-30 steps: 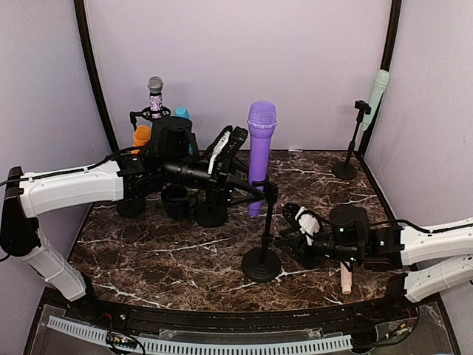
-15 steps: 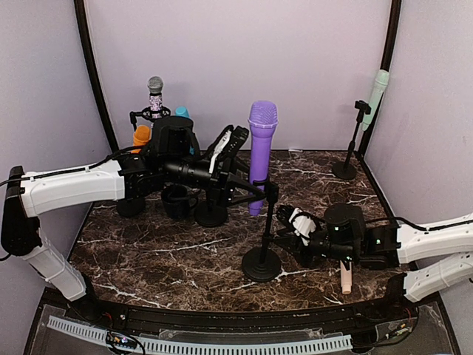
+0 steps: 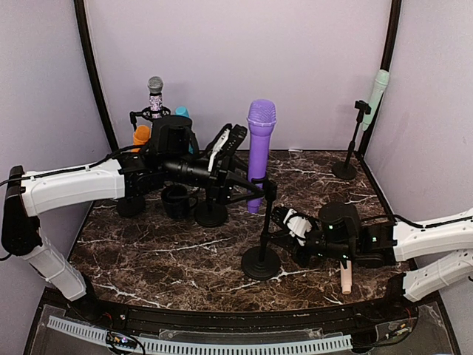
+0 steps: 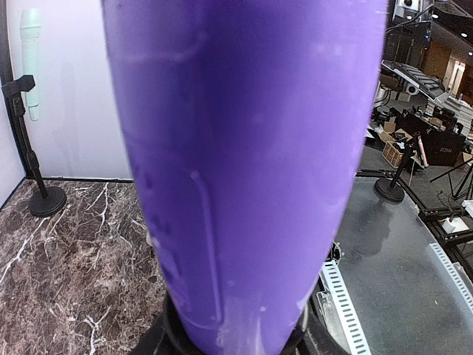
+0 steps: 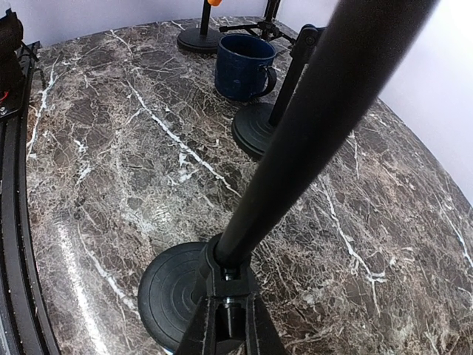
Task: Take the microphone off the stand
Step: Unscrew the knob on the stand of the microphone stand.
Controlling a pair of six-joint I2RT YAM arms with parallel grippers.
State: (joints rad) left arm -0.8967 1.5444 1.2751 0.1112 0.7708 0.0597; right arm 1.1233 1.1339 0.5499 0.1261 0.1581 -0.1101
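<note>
The purple microphone (image 3: 260, 148) stands upright, its lower handle beside the clip (image 3: 270, 189) of the black stand (image 3: 261, 264); I cannot tell whether it still sits in the clip. My left gripper (image 3: 246, 194) is shut on the handle. In the left wrist view the microphone (image 4: 244, 148) fills the frame, and the gripper (image 4: 236, 344) shows only at its base. My right gripper (image 3: 278, 224) is shut on the stand's pole low down. The right wrist view shows this gripper (image 5: 229, 325) closed on the pole (image 5: 310, 126) just above the round base (image 5: 174, 292).
Several other microphones on stands crowd the back left (image 3: 154, 92), beside a dark blue mug (image 3: 177, 200), which also shows in the right wrist view (image 5: 244, 66). A mint microphone (image 3: 378, 89) sits on a stand at the back right. A pale microphone (image 3: 345, 277) lies near the right arm.
My right gripper has moved left and closed on the stand's pole. The purple microphone has shifted slightly up and left in my left gripper.
</note>
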